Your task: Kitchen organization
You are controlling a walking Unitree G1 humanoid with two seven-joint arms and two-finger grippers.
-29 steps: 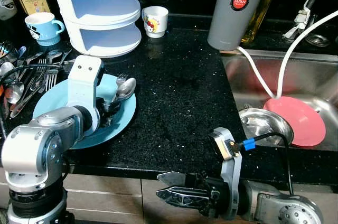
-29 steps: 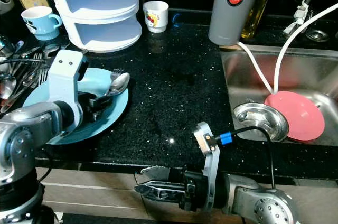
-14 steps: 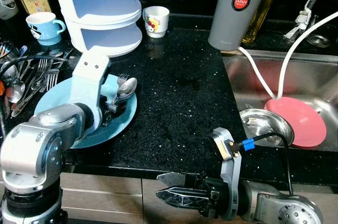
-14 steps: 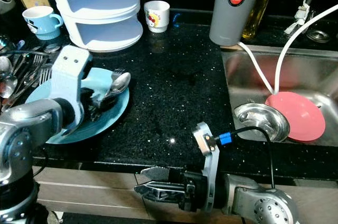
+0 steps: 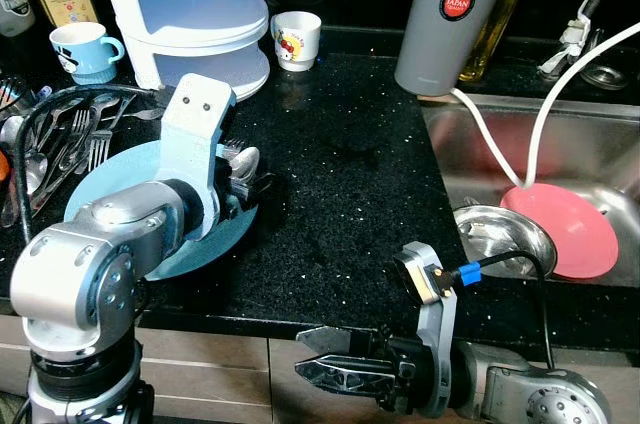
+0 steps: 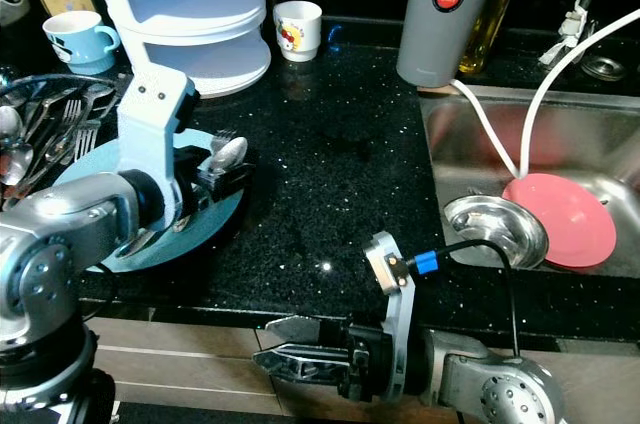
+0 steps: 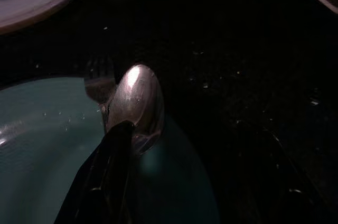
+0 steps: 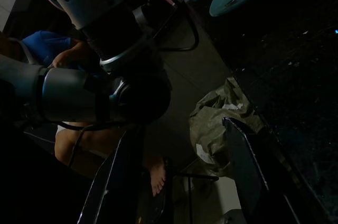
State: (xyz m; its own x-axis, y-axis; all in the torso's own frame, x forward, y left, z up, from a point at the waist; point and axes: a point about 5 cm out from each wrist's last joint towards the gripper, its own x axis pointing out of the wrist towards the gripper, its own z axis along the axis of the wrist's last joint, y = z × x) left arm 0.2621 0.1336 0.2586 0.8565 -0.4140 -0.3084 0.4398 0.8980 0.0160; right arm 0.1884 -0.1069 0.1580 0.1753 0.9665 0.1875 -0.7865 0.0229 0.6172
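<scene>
Left hand (image 5: 245,187) sits low over the right edge of the blue plate (image 5: 90,194) on the black tabletop (image 5: 340,174), working at the spoon (image 7: 138,100) that lies there with a fork (image 7: 99,81) just beside and partly under it. In the left wrist view one black finger (image 7: 105,176) lies along the spoon's bowl and handle while the other stands well off over bare tabletop, so the hand looks spread, nothing pinched yet. Right hand (image 5: 345,369) hangs idle just in front of the tabletop edge, fingers apart and holding nothing. Risks, as a guess: closing now could catch the fork along with the spoon, or the finger could slide off the smooth bowl and flick the spoon off the plate onto the tabletop. The spoon sits at the plate's rim, so pressing down could tip or scoot the plate toward the tabletop's front edge. More loose cutlery (image 5: 60,139) is piled just left of the plate, and the white stacked container (image 5: 190,24) and blue mug (image 5: 80,52) stand close behind; a wide arm swing could knock them. The sink (image 5: 590,144) with the pink plate (image 5: 565,224) and steel bowl (image 5: 500,234) is well apart.
</scene>
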